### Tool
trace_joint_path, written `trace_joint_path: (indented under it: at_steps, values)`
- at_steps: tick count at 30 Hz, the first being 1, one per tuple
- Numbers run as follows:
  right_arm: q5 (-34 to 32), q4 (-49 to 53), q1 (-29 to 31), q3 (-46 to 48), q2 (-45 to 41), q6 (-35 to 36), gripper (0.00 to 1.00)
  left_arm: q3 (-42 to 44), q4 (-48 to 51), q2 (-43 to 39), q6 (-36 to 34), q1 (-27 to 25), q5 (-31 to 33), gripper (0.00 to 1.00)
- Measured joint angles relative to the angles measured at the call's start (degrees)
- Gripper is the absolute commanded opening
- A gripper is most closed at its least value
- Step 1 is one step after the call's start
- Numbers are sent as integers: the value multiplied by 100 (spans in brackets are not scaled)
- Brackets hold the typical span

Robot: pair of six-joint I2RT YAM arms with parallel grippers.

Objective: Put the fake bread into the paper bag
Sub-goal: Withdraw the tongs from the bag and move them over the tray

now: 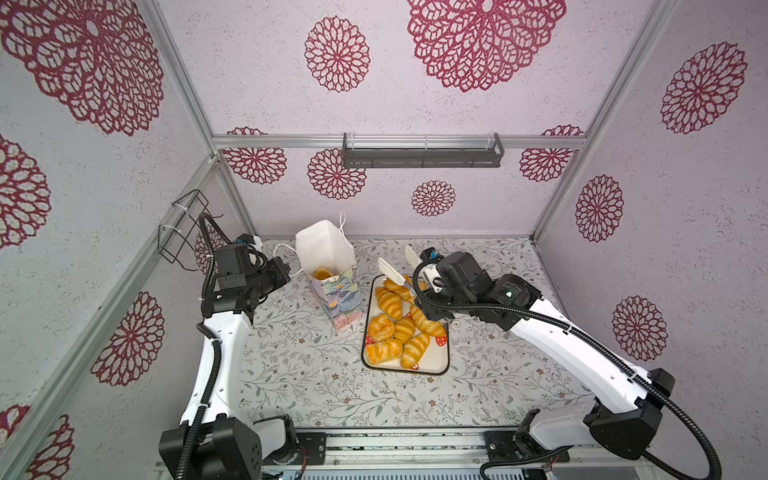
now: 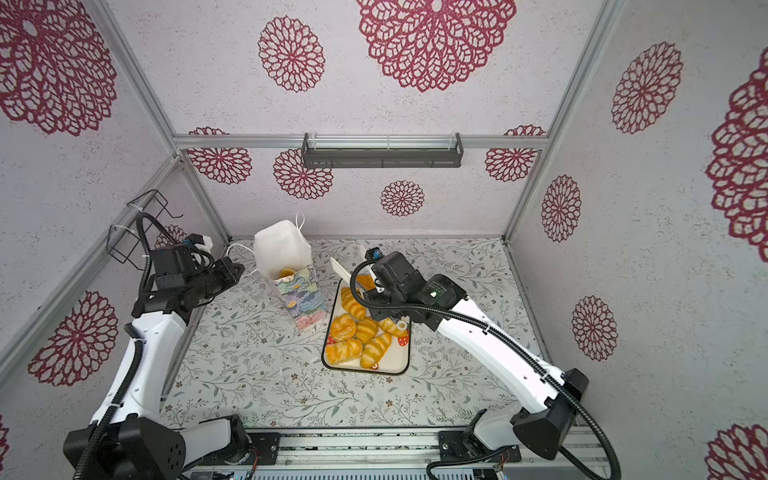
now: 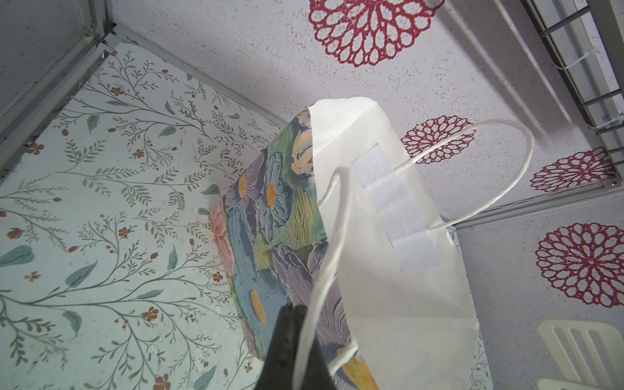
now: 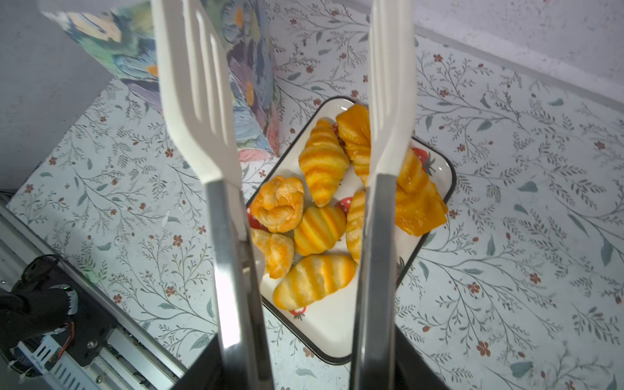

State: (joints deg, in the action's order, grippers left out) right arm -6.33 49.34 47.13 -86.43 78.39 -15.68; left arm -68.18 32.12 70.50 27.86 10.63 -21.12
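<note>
The bench is flat and covered in a matt print of grey-green sprigs and small rust flowers.

Toward the back of the bench the paper bag stands upright with its mouth open. It is a tall rectangular bag of creased paper, plain white inside, and its outside is painted with thick-looking blue, purple and pink blooms. One glossy orange piece lies at the bottom of it, so the task looks barely begun.

Just beside the bag is a rounded-corner tray, smooth white with a dark rim and strawberry prints. It holds the rest of the fake bread, seven or so pieces crowded together and touching.

The right pincer grips a pair of tongs by their brushed steel arms. The tongs' slotted, cream plastic blades are spread and empty, held above the far end of the tray.

The left pincer is pressed together beside the bag's rim and appears to pinch the near cord handle, probably steadying the bag.

The pastries are shiny, golden-orange moulded shapes: ridged, striped croissants, a knotted roll, and a longer twisted loaf partly hidden behind a blade.

The handles are thin loops of twisted white cord, and the far one is anchored under a white paper patch.
</note>
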Motion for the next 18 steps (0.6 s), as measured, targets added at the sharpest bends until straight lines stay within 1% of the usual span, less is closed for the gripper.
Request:
trace_joint_path:
  at_steps: [9,18]
  values:
    - [22,24,-376,1056,-555,-142,56,-181,13,2,2,28,92,0]
    - [66,22,-522,1794,-627,-201,56,-195,9,24,9,31,85,0]
